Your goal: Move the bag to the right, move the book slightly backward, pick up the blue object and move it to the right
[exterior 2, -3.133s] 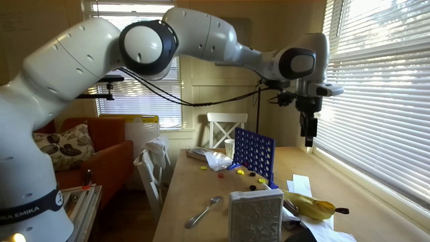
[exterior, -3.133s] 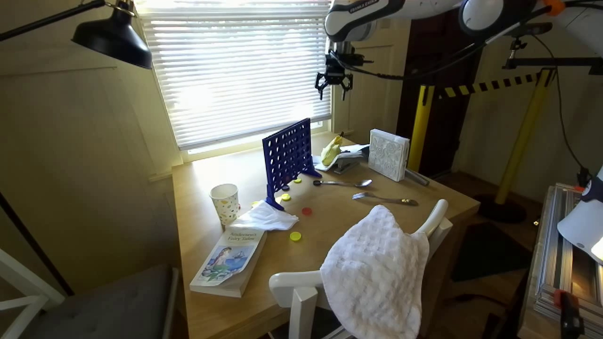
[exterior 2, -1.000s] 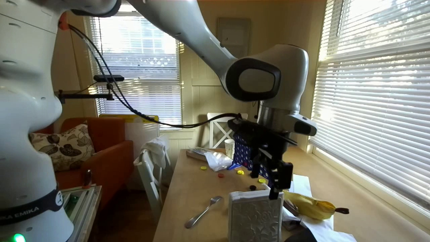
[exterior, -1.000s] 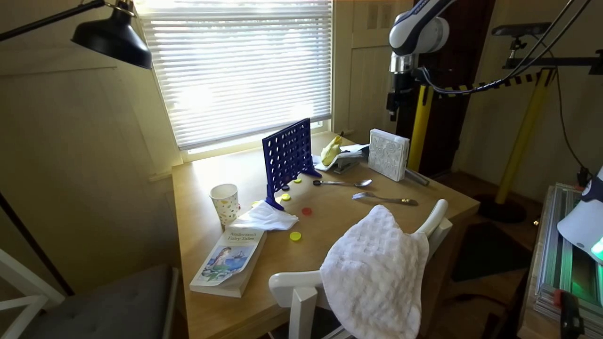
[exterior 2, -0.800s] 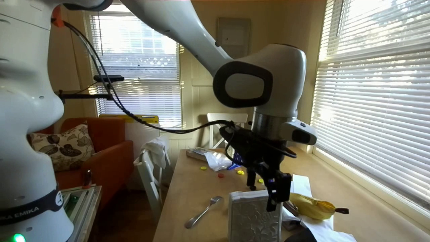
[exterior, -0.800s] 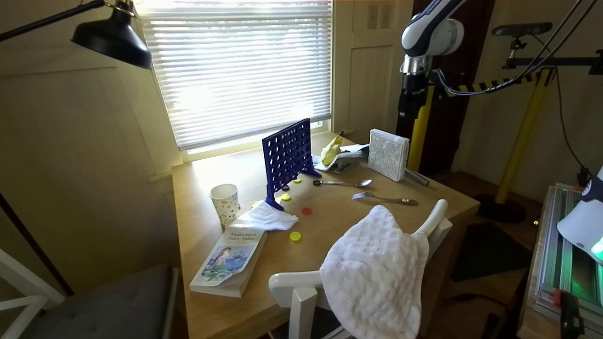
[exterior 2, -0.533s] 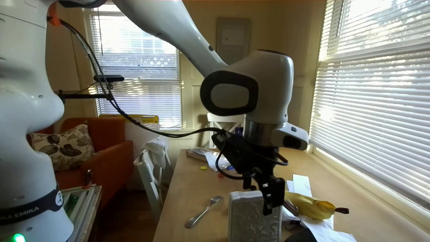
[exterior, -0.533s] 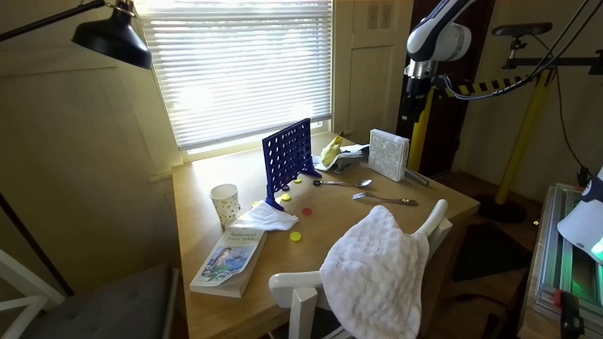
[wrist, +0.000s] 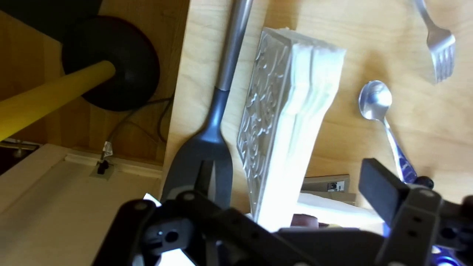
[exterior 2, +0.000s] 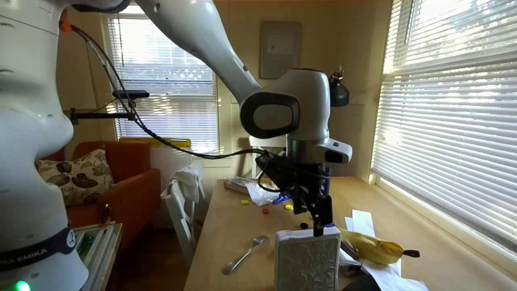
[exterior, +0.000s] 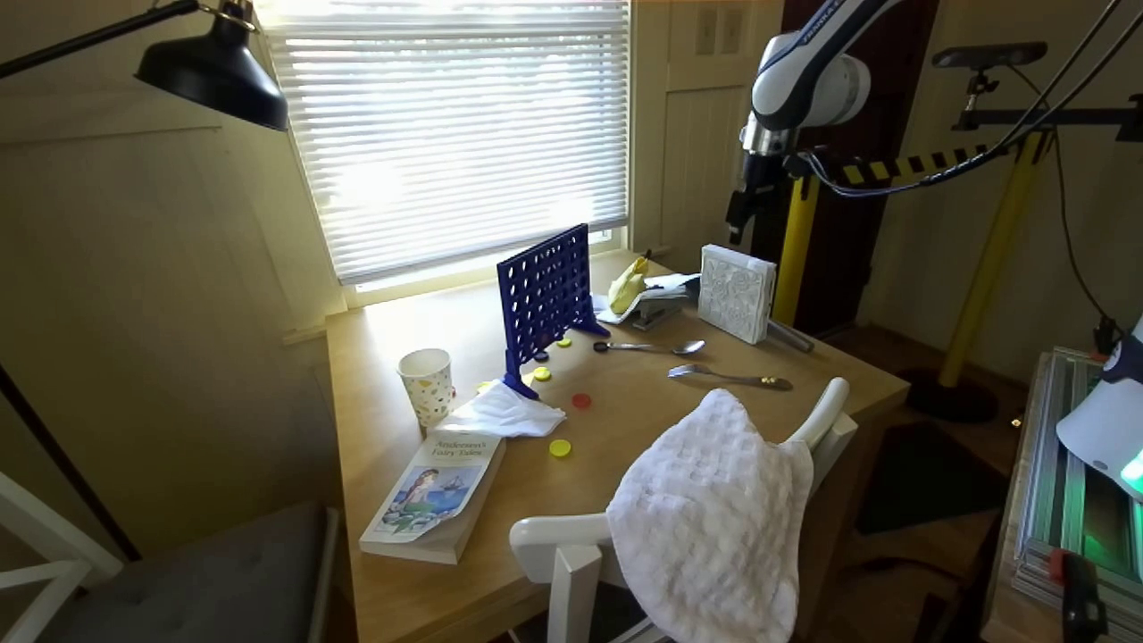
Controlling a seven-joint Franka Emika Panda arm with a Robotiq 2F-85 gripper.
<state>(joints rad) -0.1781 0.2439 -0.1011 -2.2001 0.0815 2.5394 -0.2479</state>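
Blue grid frame (exterior: 546,295): 1, upright on its feet on the table (exterior: 643,420), between paper cup (exterior: 427,391) and yellow pouch (exterior: 629,288).
Table: light wood, set beside white window blinds (exterior: 455,161).
Room: cream walls (exterior: 170,268), black lamp (exterior: 214,76), orange armchair (exterior 2: 135,192), 2 yellow posts (exterior: 989,268).
Chairs (exterior: 574,585): 2 white; white towel (exterior: 714,527) over the back of one.
Book (exterior: 433,496): 1, flat near table edge, just beside white crumpled sheet (exterior: 504,413).
Discs (exterior: 560,448): yellow, at least 3; red, at least 1; dark, at least 2.
Cutlery: 1 spoon (wrist: 376,101), 1 fork (wrist: 441,48).
Spatula (wrist: 201,157): 1, dark, lying beside white carved block (wrist: 266,96).
Gripper (wrist: 294,183): released, fingers (wrist: 381,187) spread wide, above white carved block, well apart from blue grid frame.
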